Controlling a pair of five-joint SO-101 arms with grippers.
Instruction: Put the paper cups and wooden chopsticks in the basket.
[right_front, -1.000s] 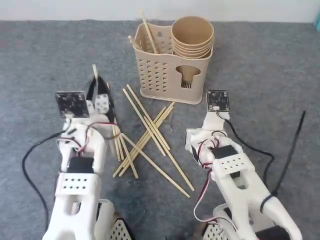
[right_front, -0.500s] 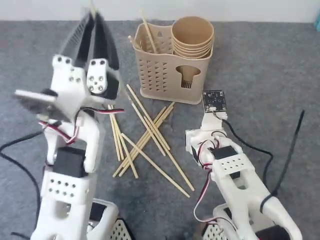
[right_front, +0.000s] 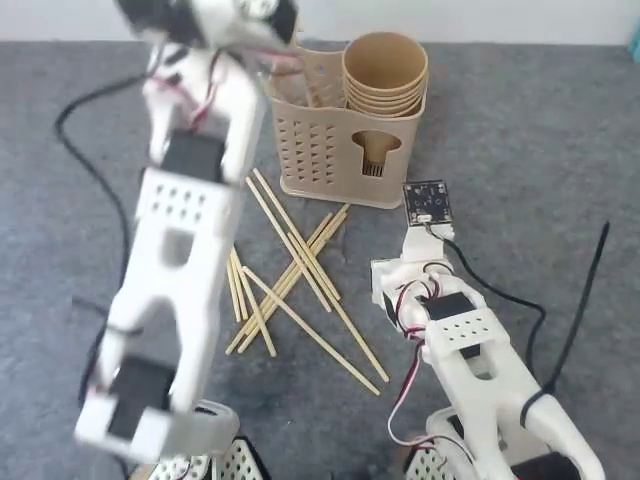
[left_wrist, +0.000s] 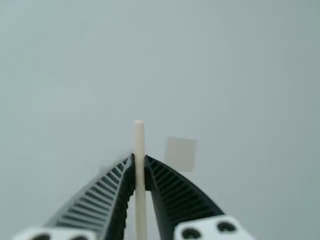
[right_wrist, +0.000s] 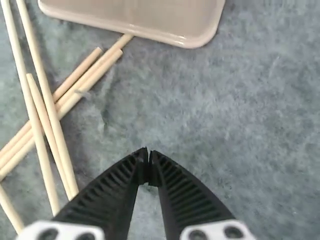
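Note:
My left gripper is shut on one wooden chopstick, held high and pointing at a plain pale wall. In the high view the left arm stretches up past the left side of the beige basket. A stack of paper cups stands in the basket's right half. Several chopsticks lie crossed on the grey carpet in front of the basket. My right gripper is shut and empty, low over the carpet just before the basket's base, with chopsticks beside it.
The right arm rests on the carpet at the front right, its camera board near the basket's front corner. A black cable runs along the right side. Open carpet lies to the far right.
The left arm has lifted from the carpet with the chopstick and swung up and back toward the basket's left side. The right arm has stayed put.

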